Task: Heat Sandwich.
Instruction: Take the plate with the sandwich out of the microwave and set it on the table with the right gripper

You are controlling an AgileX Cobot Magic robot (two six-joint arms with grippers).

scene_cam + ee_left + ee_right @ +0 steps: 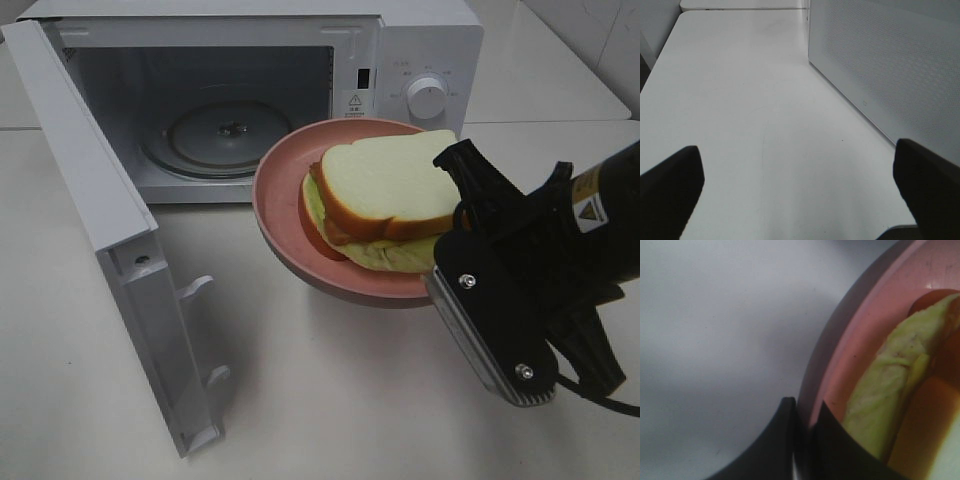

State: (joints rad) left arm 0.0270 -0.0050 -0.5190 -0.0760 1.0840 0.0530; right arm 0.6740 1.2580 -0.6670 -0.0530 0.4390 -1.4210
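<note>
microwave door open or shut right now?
Open. The microwave door is swung fully out to the left, exposing the cavity and its bare glass turntable; the sandwich is outside, in front.

High front overview, wrist close-ups, plate (285, 235) perhaps shared

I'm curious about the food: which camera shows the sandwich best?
The exterior high view: the whole sandwich sits on the pink plate before the open microwave. The right wrist view shows only part of it up close. The left wrist view misses it.
</note>
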